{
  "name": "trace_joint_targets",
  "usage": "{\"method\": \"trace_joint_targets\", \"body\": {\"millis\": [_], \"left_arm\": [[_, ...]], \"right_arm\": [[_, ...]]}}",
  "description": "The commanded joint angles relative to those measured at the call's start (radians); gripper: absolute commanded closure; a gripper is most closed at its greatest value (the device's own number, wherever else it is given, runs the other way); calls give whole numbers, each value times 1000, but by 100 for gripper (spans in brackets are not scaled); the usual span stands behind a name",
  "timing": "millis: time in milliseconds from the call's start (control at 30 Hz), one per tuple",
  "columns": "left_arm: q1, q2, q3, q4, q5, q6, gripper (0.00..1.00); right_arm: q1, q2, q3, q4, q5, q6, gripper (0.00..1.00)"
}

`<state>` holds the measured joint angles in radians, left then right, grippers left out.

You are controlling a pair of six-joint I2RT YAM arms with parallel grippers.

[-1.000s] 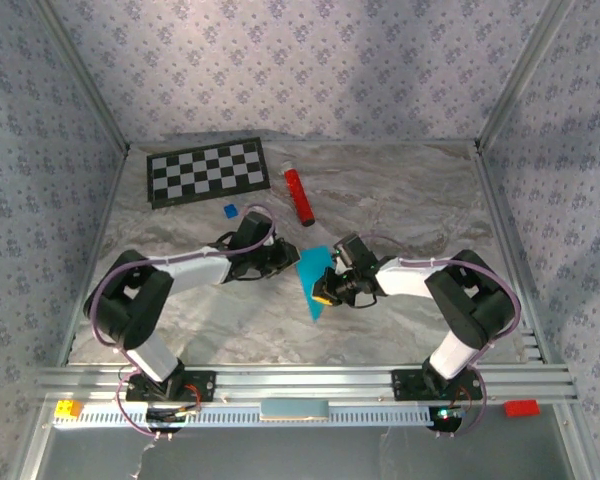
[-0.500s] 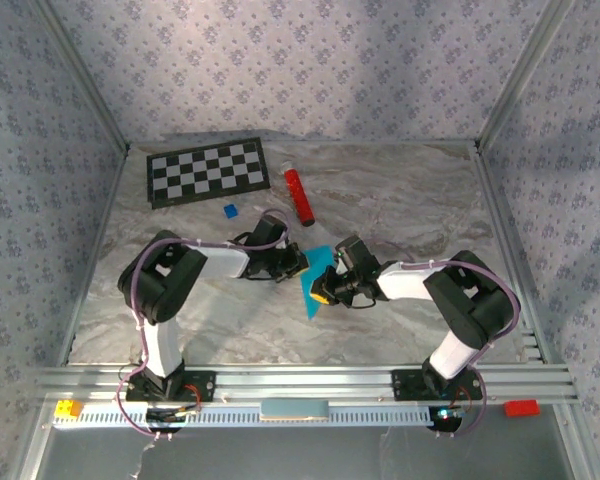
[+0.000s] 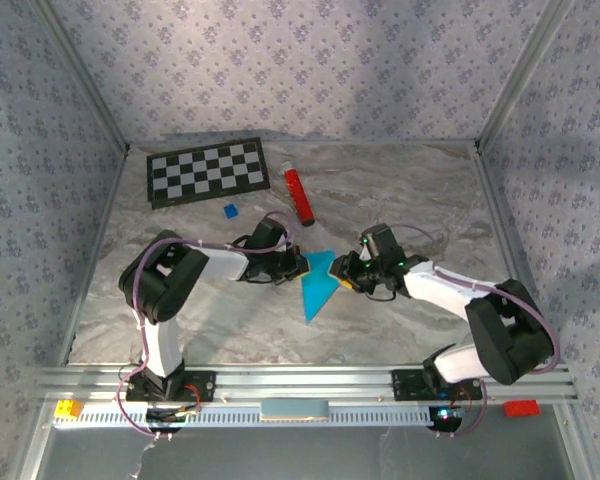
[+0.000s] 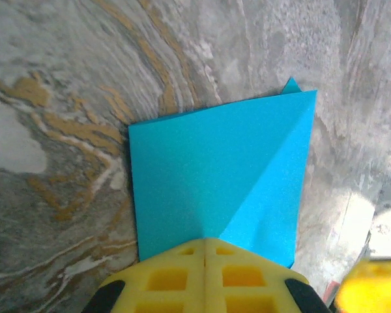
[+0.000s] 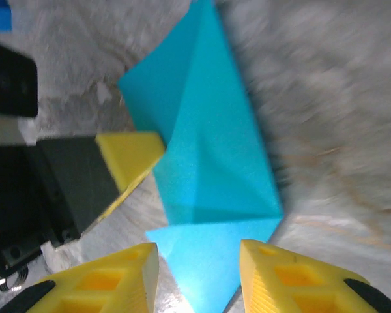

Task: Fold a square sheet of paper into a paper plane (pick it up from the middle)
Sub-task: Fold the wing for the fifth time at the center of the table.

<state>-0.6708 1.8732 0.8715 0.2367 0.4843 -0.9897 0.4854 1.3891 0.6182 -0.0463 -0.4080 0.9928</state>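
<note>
Paper (image 3: 318,285), cyan-blue and partly folded to a point, lies on the marble table (image 3: 410,200) between both grippers. Its edge is clamped in the left gripper (image 3: 298,268); the right gripper (image 3: 347,279) stands released, jaws apart beside it.

You have no text, label, brand, number or sign to read in any of these views. The red cylinder (image 3: 299,196) is too small for you to tell whether it bears any print, and the checkered board (image 3: 206,171) on the counter (image 3: 400,190) shows you plain dark and light squares.
</note>
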Motion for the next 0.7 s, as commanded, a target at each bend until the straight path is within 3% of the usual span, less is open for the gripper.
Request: {"method": "trace_joint_targets", "body": {"millis": [0,667], "left_arm": [[-23,6,-17,-65,40,64,96],[-45,23,46,-120,37,90,96]], "right_arm": [[-50,-21,-52,-35,-27,-24,60],[-67,77,-41,49,-158,-86,60]]}}
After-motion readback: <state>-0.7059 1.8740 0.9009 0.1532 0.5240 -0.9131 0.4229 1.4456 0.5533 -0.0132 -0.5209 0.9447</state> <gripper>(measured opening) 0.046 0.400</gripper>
